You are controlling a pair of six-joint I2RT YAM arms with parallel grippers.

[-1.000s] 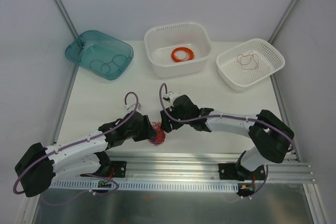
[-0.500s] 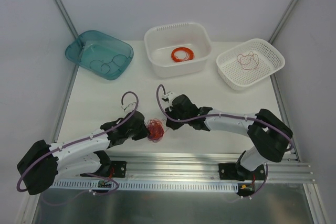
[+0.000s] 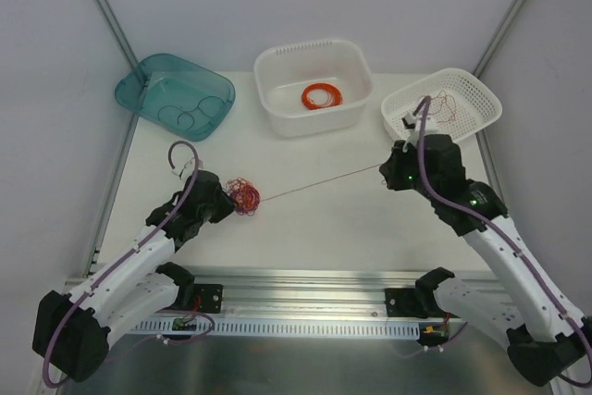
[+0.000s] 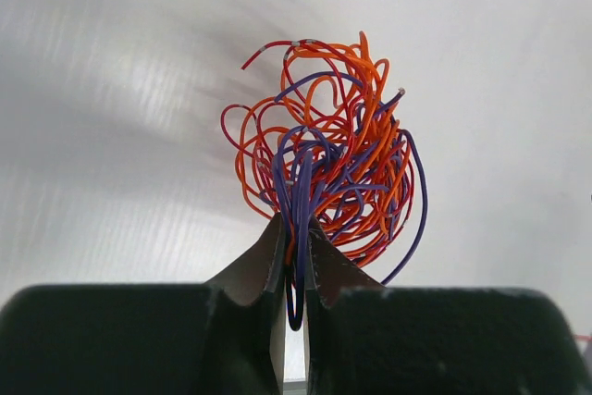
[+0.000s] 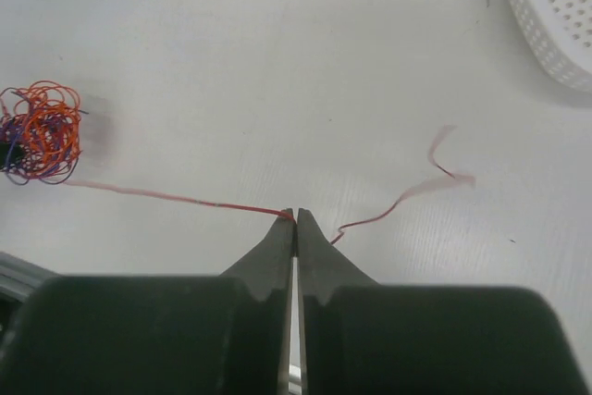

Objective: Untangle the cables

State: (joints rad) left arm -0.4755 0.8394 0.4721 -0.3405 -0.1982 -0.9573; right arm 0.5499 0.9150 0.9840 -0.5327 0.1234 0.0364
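Observation:
The cables form a small knotted ball [image 3: 243, 196] of orange, red and purple wires at the left of the white table. My left gripper [image 3: 225, 199] is shut on the ball [image 4: 324, 173], purple and orange strands pinched between its tips [image 4: 295, 233]. One dark red strand [image 3: 319, 184] runs taut from the ball to my right gripper [image 3: 388, 170], which is shut on it [image 5: 295, 216]. In the right wrist view the strand [image 5: 176, 198] leads left to the ball [image 5: 39, 131], and its free tail [image 5: 407, 196] curls off to the right.
At the back stand a teal tub [image 3: 175, 95] with dark wire loops, a white basket [image 3: 313, 86] holding a wound orange coil [image 3: 321, 95], and a white perforated basket [image 3: 442, 112] with a loose red wire. An aluminium rail [image 3: 324, 298] runs along the near edge.
Both grippers closed on the tangle at the middle, then pulled apart: the left carried the ball left, the right drew one red strand out toward the right basket.

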